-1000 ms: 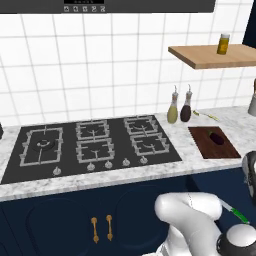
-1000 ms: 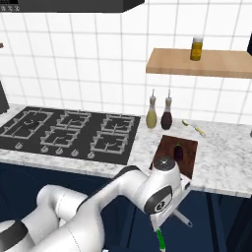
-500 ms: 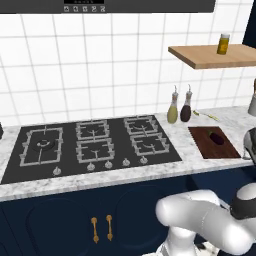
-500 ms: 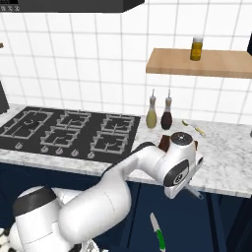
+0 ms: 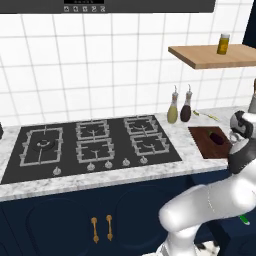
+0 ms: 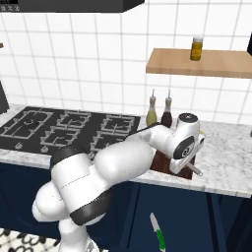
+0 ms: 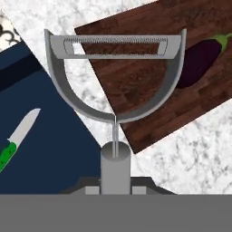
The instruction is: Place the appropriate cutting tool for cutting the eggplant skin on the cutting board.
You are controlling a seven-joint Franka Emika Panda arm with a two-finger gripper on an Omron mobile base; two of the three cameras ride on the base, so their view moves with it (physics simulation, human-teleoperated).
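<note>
Pincer (image 7: 115, 181) held a grey Y-shaped peeler (image 7: 115, 81) by its handle, the blade frame hanging over the near corner of the cutting board (image 7: 136, 77). From there, largest first: the marble table (image 5: 100, 177) carried a black stove (image 5: 92, 145) at about nine o'clock of the board, and two bottles (image 5: 179, 106) stood at its eleven o'clock. On the board (image 5: 210, 142) itself lay the eggplant (image 7: 199, 59), toward two o'clock in the hand view. A green-handled knife (image 6: 156, 231) lay in the open drawer below.

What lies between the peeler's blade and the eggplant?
In the hand view, bare cutting board wood lies between the peeler blade and the eggplant.
</note>
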